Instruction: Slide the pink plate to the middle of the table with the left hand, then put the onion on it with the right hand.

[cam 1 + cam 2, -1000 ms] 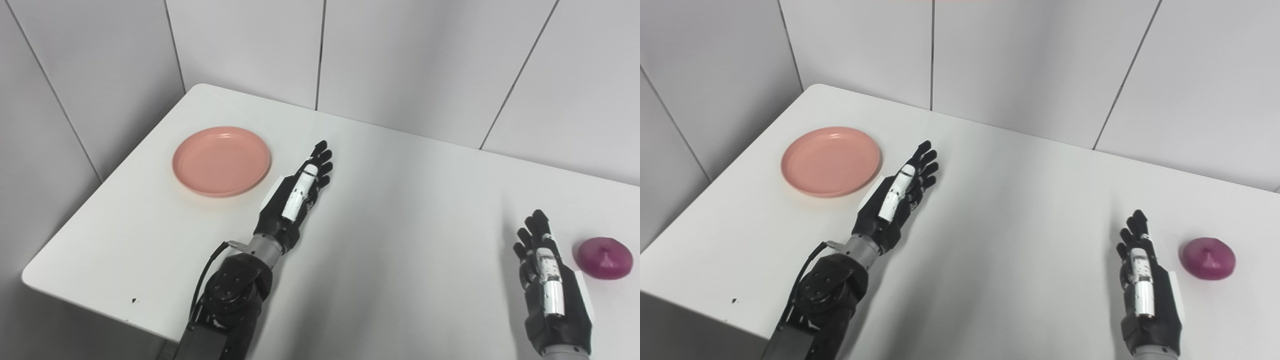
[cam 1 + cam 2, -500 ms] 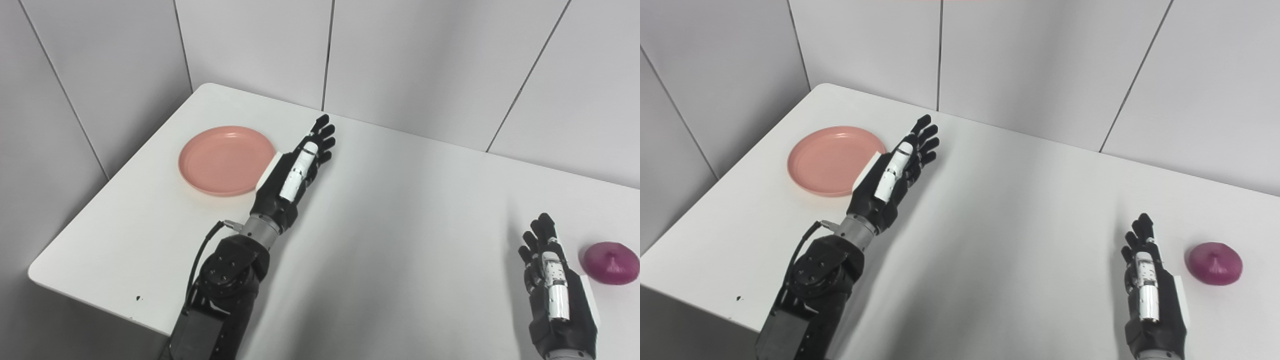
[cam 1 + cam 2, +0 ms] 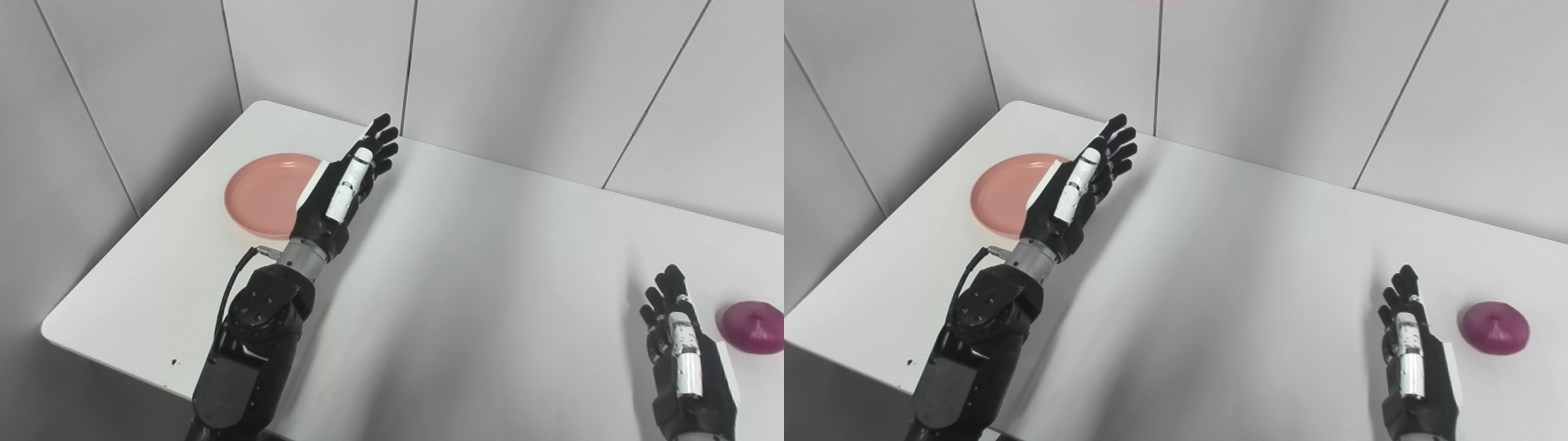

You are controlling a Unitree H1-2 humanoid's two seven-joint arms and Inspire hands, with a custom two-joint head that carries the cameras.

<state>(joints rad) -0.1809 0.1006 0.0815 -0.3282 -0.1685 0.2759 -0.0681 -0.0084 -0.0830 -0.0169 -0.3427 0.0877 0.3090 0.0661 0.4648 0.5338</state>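
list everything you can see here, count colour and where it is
plate: 1, pink, far left part of the table, right edge hidden behind the left hand
onion: 1, purple, near right edge of the table, just right of the right hand, not touched
table: 1, white, fills most of the view, corner against the walls
wall panels: grey, behind and to the left of the table
left hand: 1, black with white parts, open, fingers stretched out, raised at the plate's right side
right hand: 1, black with white parts, open, low at the near right, beside the onion
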